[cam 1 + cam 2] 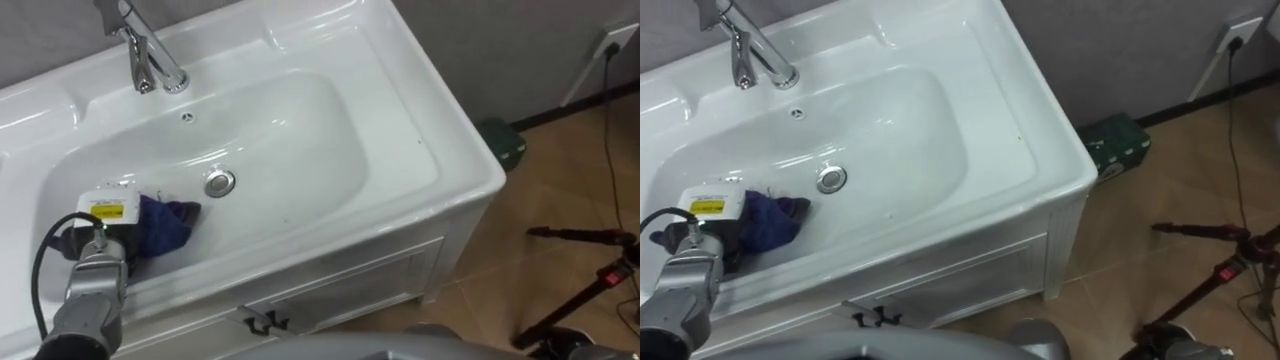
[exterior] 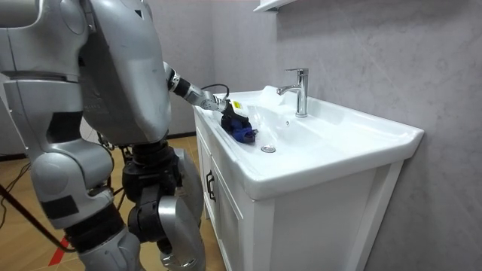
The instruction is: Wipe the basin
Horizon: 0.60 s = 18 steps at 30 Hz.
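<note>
I stand at the white basin point(image 1: 432, 135). My left hand point(image 1: 100, 238) is down inside it, on the left side of the bowl. A dark blue cloth point(image 1: 166, 224) lies on the bottom, right against my hand and near the round drain point(image 1: 220, 182). My fingers are hidden behind my hand and the cloth, so I cannot tell if they hold it. The shiny tap point(image 1: 150, 55) stands at the back.

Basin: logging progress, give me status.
Left hand in basin, on blue cloth. Cloth beside drain. Tap apart, at back rim.
</note>
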Motion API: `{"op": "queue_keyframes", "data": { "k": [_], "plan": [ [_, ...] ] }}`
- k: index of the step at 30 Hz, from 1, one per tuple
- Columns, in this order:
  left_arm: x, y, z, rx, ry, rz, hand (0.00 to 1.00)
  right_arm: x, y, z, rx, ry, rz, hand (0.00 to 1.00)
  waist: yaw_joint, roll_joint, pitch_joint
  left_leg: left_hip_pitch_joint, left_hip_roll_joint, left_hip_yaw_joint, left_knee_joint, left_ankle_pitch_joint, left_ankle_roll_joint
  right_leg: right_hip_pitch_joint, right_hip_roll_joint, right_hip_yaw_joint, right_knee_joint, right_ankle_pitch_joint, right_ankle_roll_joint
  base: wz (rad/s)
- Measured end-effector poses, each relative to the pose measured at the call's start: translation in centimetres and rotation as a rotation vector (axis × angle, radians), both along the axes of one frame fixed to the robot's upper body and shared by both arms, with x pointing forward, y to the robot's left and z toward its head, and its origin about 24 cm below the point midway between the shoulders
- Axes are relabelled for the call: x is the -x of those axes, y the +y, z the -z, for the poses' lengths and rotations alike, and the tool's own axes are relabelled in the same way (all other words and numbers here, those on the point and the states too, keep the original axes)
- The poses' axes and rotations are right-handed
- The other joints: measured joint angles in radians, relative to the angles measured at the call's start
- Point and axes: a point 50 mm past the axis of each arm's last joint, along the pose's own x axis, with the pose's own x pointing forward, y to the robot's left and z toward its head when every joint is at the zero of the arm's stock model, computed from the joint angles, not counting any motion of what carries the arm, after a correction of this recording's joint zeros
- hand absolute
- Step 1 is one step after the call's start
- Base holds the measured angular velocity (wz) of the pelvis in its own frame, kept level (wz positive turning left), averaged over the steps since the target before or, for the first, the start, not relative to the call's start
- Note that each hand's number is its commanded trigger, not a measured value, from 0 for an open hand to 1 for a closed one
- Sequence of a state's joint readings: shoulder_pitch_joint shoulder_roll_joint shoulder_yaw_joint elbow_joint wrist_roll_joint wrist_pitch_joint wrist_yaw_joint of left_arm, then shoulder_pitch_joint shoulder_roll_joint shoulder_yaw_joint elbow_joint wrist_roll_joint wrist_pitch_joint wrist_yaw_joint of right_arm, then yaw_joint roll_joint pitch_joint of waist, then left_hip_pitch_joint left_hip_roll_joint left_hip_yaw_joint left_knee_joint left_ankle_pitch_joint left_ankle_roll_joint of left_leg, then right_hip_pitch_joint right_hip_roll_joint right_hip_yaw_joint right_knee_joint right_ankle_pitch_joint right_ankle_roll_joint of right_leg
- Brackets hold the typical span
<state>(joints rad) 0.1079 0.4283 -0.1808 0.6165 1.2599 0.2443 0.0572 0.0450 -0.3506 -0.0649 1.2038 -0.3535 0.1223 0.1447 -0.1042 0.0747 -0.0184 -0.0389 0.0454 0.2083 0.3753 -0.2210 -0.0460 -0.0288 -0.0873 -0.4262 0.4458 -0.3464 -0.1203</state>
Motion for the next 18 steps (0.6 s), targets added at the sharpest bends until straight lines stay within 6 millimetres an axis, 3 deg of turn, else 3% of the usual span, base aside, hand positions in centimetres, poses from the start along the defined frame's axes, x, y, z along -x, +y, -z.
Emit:
{"op": "queue_keyframes", "data": {
  "k": [16,18],
  "plan": [
    [0.9,0.8,0.3,0.035,-0.049,-0.047,1.0,0.8,-0.5,-0.1,0.037,-0.044,0.069,0.0,0.007,0.003,0.002,0.032,0.003,0.007,-0.013,0.007,-0.002,0.036,0.009,-0.009,-0.035,-0.001,0.002,0.0],
    [1.2,1.6,0.3,0.085,-0.1,-0.103,1.0,1.5,-0.7,-0.2,0.053,-0.066,0.113,0.0,0.03,0.01,0.0025,0.04,0.009,0.008,-0.016,0.006,-0.002,0.048,0.017,0.0,-0.044,0.003,-0.002,-0.14]
  ]
}}
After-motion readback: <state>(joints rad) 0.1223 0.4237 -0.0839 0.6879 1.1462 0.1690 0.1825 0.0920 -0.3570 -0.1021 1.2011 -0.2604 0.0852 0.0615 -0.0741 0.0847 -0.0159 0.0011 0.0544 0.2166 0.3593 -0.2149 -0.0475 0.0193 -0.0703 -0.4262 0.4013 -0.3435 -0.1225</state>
